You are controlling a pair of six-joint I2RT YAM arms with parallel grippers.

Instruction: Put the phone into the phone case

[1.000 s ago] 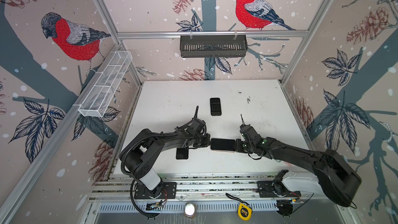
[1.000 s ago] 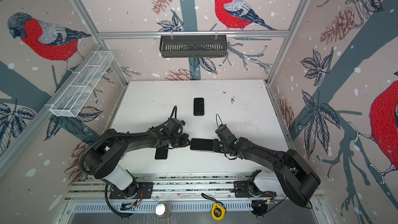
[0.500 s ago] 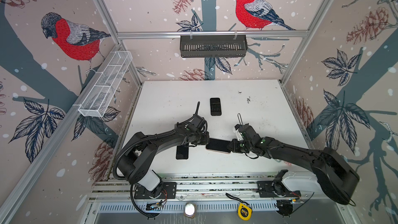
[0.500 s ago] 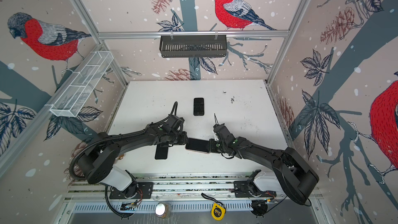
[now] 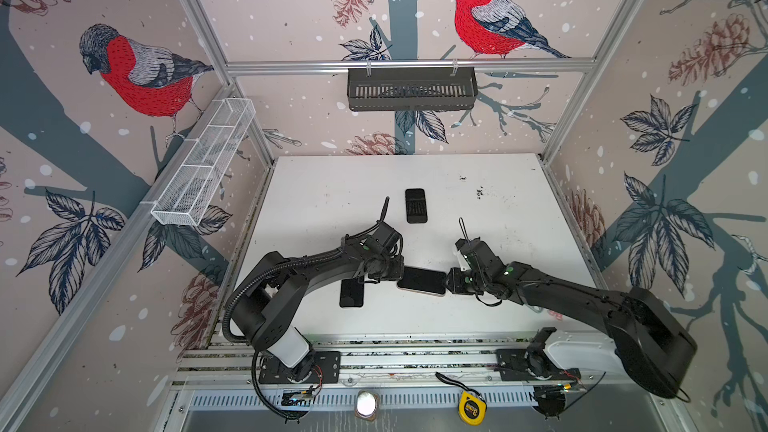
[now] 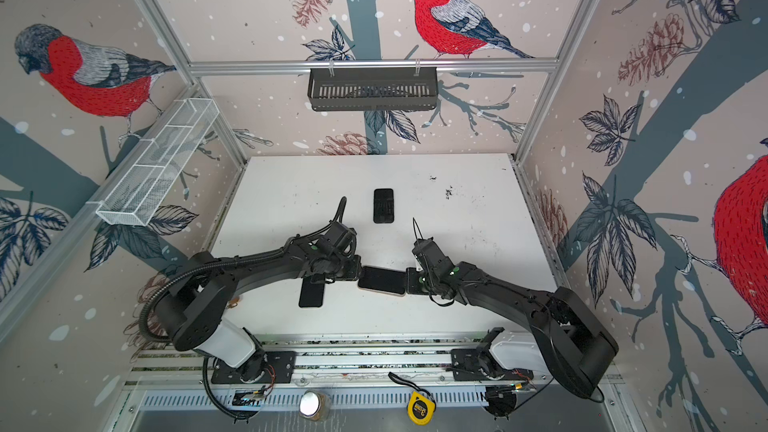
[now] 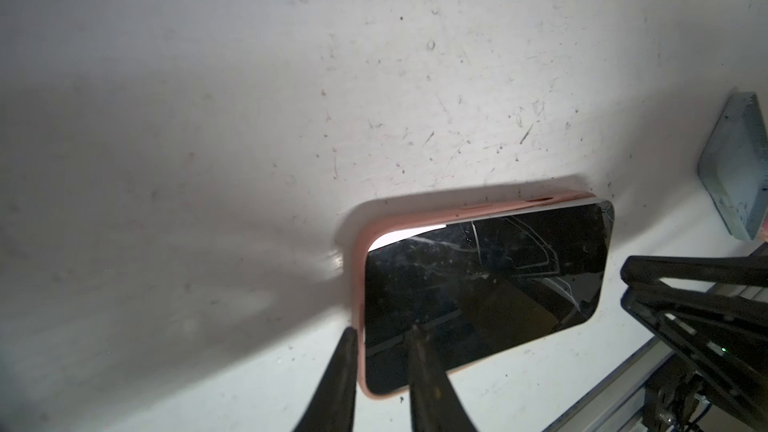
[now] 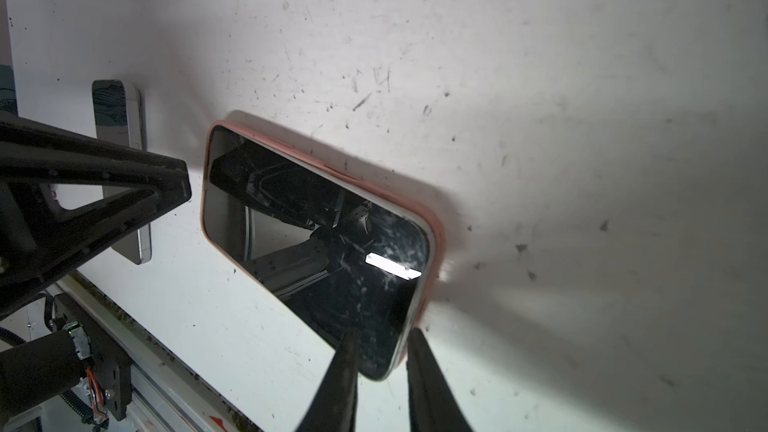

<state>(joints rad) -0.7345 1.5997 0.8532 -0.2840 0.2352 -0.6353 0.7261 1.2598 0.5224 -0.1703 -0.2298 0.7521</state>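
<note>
On the white, scuffed, speckled tabletop (image 5: pixel 415 326), counted: three flat rounded-corner slabs, two black arms, two hands.

Between the hands, near the front middle: one phone (image 5: pixel 420 280), lying screen-up inside one case (image 7: pixel 360 276).
- Glossy black glass, cracked and scratched, mirroring the rig in both wrist views.
- Matte pink rim, soft-looking, rounded at the corners, hugging the glass at the left hand's end.
- Toward the right hand's end, a thin silver band of phone side showing above the pink.

Left hand (image 7: pixel 382 328): two slim, dark, tapering fingers a little apart, astride one short edge of the case. One tip over the glass, one just outside the rim. Touching or not, cannot tell.

Right hand (image 8: pixel 382 332): same shape, same small gap, astride the opposite short edge near a corner. One tip over the glass, one just off it.

Just beside the cased phone, partly under the left arm: a second slab (image 5: pixel 351 295), dark-faced, with a silver metal side, lying flat.

Well apart toward the back: a third slab (image 5: pixel 416 205), black, with a ribbed look.

On the walls: one white wire-mesh basket (image 5: pixel 203 164), long and narrow, and one black slotted basket (image 5: pixel 411 89).

By the front rail: one yellow tape measure (image 5: pixel 472 408).
</note>
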